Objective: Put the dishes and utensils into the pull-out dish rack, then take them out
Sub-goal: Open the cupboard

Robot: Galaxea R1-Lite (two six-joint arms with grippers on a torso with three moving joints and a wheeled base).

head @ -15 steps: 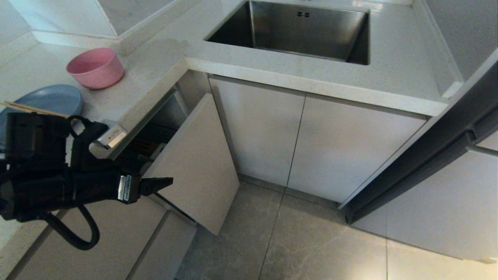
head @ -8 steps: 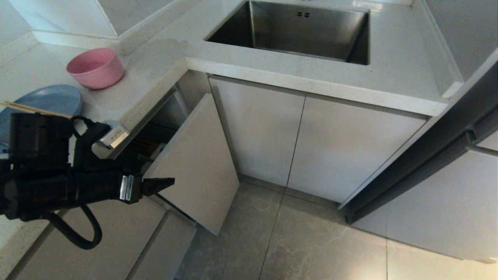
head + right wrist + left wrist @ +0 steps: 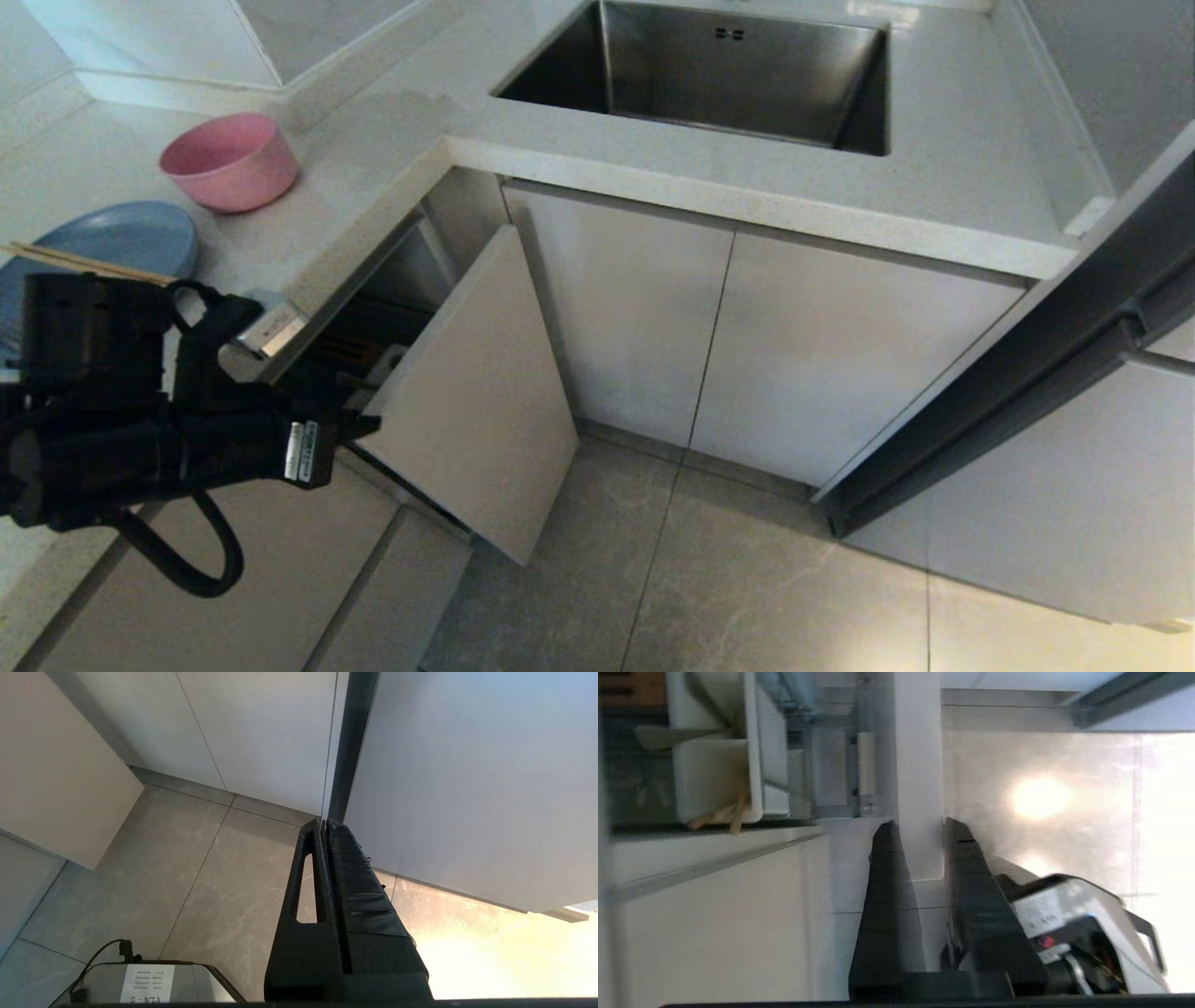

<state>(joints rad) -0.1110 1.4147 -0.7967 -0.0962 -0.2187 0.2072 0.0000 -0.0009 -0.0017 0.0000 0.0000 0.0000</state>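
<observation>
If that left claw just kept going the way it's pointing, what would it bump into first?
The left end effector is already clamped on the rack's panel front edge. Straight on lies more of that panel; beyond that, depth is unclear.

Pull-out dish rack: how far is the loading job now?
Done: nothing loaded. In hand: left gripper fingers pinch the beige panel front, partly pulled out. Left: round pink plastic bowl, shallow blue plate and wooden chopsticks wait on the counter.

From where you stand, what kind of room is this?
Most likely a home kitchen. A steel sink is set into a pale stone counter with plain cabinet doors below, and a pink bowl and a blue plate sit on the counter by the corner.
</observation>
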